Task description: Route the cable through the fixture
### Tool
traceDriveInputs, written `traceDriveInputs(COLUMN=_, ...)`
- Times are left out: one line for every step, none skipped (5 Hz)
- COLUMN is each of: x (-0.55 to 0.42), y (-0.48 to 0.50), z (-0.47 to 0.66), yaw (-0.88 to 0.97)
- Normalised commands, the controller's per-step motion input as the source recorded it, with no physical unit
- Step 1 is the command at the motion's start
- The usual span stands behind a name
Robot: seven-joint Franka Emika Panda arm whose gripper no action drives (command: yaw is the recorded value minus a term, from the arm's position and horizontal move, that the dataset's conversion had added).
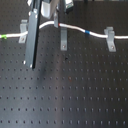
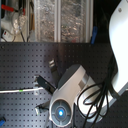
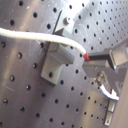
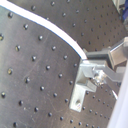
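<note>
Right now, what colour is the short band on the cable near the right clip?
Blue. The band on the white cable shows best in the first exterior view.

White rounded arm (image 2: pixel 75 82) with glowing blue ring, black cables

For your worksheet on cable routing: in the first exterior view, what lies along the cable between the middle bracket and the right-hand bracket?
In the first exterior view, between the middle bracket and the right-hand bracket, only the white cable spans, carrying its blue band; beneath it lies bare perforated board.

Low-res, soft blur in all views; dim exteriors, wrist views w/ glare on board (image 3: pixel 30 95).
</note>
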Motion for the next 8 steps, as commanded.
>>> traceDriveInputs(x=-0.059, y=0.025, z=0.27, yaw=0.00)
traceDriveInputs(x=0.019, y=0.101, z=0.09, yaw=-0.01)
traceDriveInputs(x=-0.027, y=0.073, z=0.00, yaw=0.00)
traceDriveInputs(x=0.108, y=0.276, z=0.25, yaw=0.00)
traceDriveInputs(x=-0.288, y=0.277, z=0.58, yaw=0.04)
traceDriveInputs(x=-0.048, y=0.019, z=0.02, yaw=0.01)
traceDriveInputs(x=0.000, y=-0.004, z=0.15, yaw=0.00)
traceDriveInputs(x=-0.143, y=-0.368, z=0.44, yaw=-0.21)
